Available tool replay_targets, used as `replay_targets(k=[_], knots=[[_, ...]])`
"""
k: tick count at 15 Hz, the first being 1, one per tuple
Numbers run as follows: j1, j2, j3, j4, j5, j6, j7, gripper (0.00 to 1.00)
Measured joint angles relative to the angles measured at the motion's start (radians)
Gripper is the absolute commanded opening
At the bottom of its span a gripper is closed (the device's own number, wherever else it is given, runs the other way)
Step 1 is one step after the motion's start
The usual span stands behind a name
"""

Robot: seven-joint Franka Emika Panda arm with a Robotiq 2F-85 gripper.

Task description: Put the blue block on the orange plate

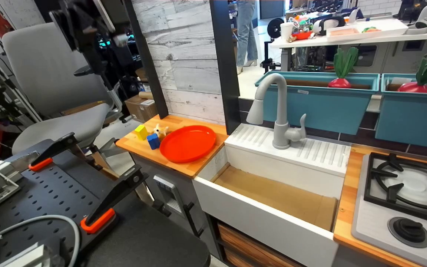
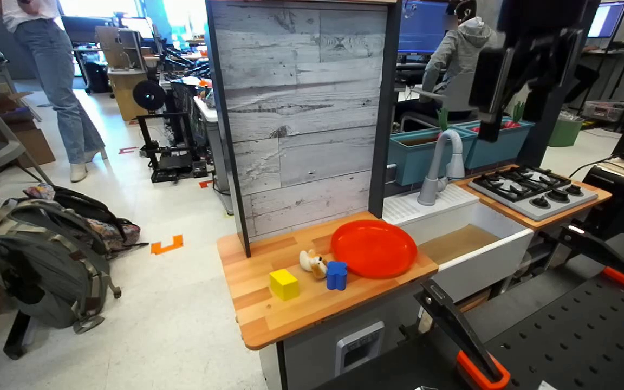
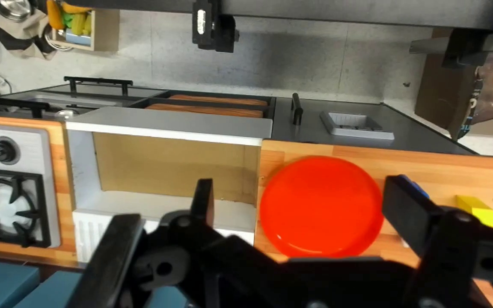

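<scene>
One orange plate [image 2: 374,249], one blue block [image 2: 337,275], one yellow block [image 2: 284,285] and one small white-and-tan toy [image 2: 313,264] sat on the wooden desk [image 2: 258,309]. In both exterior views the blue block stood on the desk just beside the plate; whether it touched the rim I could not tell. I also counted one sink [image 1: 269,228], one faucet [image 1: 281,107] and two teal planters [image 1: 317,105]. In the wrist view the jaws were spread wide, the plate showing between them right of centre, while the blue block, mostly hidden behind them, showed as a sliver further right. Only that view took in a tan box [image 3: 93,30] of colourful items [image 3: 77,21], upper left. An exterior view held a standing person [image 2: 54,76] at upper left, a person in grey [image 2: 461,57] at upper right and a backpack [image 2: 46,260] at lower left; in an exterior view one pair of legs [image 1: 245,33] appeared, top centre.
</scene>
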Motion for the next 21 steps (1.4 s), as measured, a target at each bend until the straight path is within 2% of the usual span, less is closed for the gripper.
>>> replay_targets(k=[6,14,21], knots=[[0.053,0.284,0.005,0.109,0.061,0.094,-0.002,1.0],[0.135,0.642,0.056,0.394,0.199,0.094,-0.002,1.0],[0.175,0.877,0.064,0.614,0.221,0.095,0.018,1.0]])
